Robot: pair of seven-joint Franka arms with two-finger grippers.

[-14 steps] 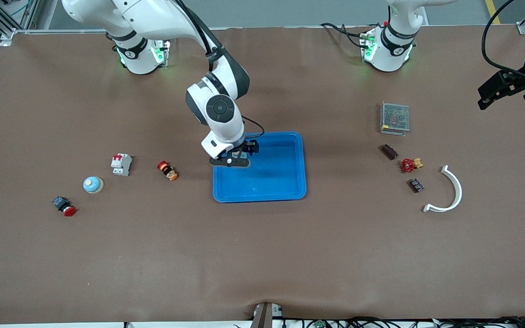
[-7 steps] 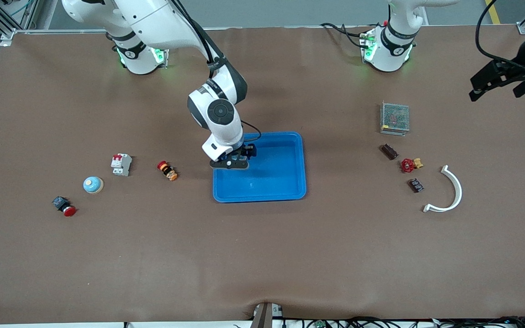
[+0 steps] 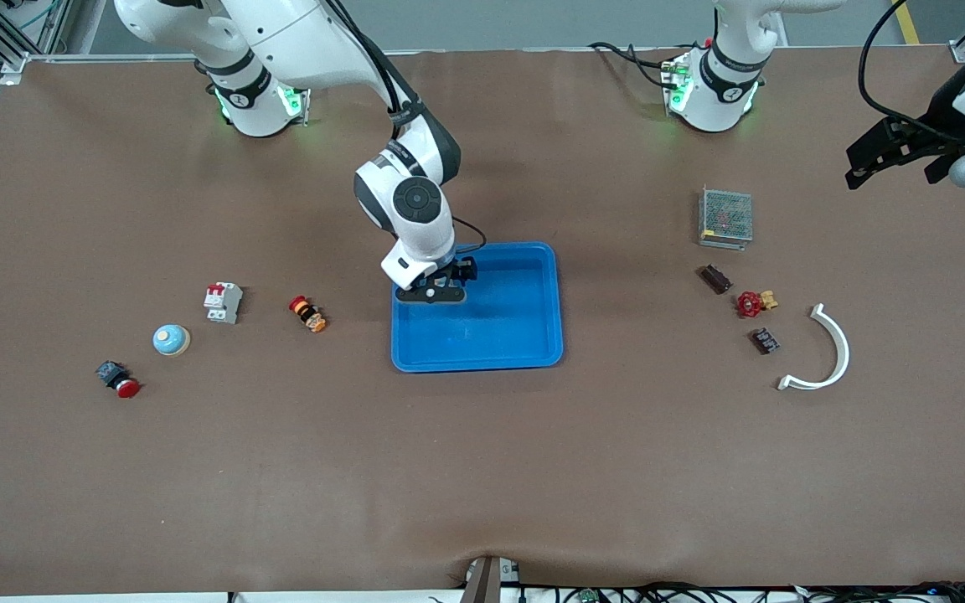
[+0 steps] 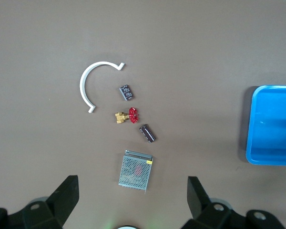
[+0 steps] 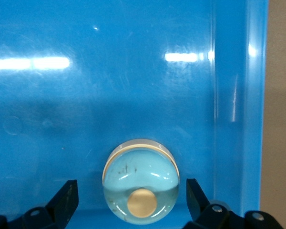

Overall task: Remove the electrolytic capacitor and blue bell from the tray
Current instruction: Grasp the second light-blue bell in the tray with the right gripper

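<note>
Both arms shifted slightly; right gripper (image 3: 441,289) (wide) over bell (image 5: 140,180), left gripper (image 4: 131,191) wide.

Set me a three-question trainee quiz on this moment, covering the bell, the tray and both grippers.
1. True or false: the pale blue dome bell with a brass button lies in the blue plastic tray, between the fingers of the right gripper.
2. How many grippers, counting the raised left gripper, hold something? A none; B one; C both.
3. Fill in: the dark cylindrical capacitor beside the red-handled valve lies on the ____.

Key: 1 true; 2 A; 3 table.
</note>
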